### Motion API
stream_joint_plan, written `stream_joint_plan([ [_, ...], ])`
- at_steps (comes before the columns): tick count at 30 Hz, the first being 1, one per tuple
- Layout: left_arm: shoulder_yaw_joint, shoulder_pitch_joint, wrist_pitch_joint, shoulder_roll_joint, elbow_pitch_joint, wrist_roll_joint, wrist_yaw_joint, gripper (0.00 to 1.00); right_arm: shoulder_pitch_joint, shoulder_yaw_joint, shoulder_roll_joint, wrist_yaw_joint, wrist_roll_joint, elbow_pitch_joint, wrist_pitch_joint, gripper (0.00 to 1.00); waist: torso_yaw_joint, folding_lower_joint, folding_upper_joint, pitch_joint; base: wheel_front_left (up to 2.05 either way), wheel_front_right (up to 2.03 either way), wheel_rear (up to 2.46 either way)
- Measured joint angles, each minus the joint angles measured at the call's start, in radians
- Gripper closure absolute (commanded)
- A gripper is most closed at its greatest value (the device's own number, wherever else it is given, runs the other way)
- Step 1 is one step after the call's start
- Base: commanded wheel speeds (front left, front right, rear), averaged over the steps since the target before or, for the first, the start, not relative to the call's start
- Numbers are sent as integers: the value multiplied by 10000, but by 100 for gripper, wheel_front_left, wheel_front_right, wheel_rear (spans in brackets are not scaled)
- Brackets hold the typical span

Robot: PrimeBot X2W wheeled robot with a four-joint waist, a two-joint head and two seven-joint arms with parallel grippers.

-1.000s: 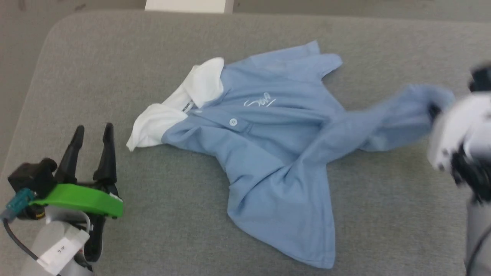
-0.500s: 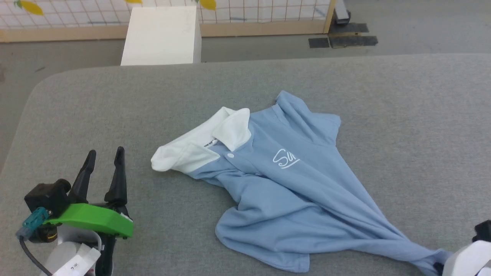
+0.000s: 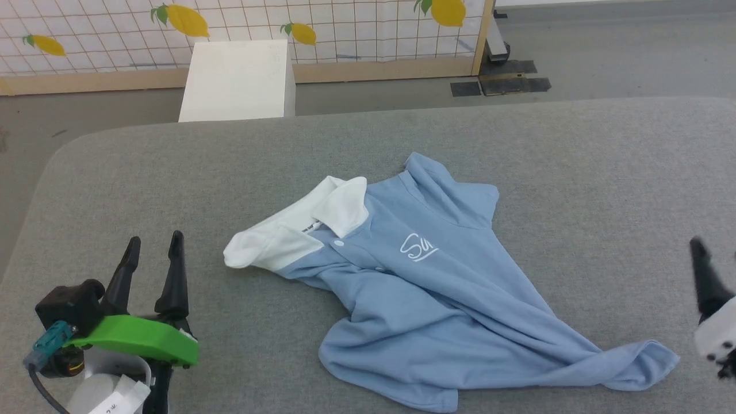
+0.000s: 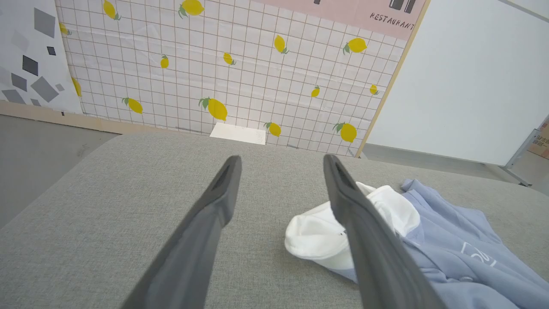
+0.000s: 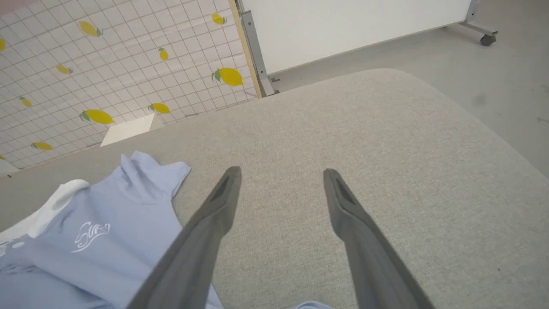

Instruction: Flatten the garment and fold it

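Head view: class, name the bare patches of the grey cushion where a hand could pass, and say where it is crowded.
Free: the far strip of the grey cushion between the polo shirt and the far edge; the right side, from its upper sleeve to the right pincer; the patch between left pincer and white collar. Crowded: the middle, under the shirt.

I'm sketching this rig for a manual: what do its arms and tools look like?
The left tool has two long, tapering dark fingers, a bright green bracket, a teal connector with a dark cable, and a white printed label. The right tool has matching dark fingers and a white housing.
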State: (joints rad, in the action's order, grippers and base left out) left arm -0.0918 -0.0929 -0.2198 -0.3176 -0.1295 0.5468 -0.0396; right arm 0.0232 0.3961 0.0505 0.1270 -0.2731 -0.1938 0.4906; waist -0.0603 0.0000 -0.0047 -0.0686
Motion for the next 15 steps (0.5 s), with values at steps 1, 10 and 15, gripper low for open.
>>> stream_joint_plan([
  [1, -6, 2, 15, 2, 17, 0, 17, 0, 137, 33, 8, 0, 27, -13, -240, 0, 4, 0, 0, 0, 0, 0, 0],
  [10, -13, -1, 31, -31, 265, 69, 52, 0, 1419, -683, 4, 0, 686, 1308, -999, 0, 77, 0, 0, -380, 0, 0, 0],
  [15, -44, -270, 69, -142, 401, 82, -98, 0, 2861, -1486, 2, 0, 1290, 2148, -499, 0, 221, 0, -1, -920, 0, 0, 0],
])
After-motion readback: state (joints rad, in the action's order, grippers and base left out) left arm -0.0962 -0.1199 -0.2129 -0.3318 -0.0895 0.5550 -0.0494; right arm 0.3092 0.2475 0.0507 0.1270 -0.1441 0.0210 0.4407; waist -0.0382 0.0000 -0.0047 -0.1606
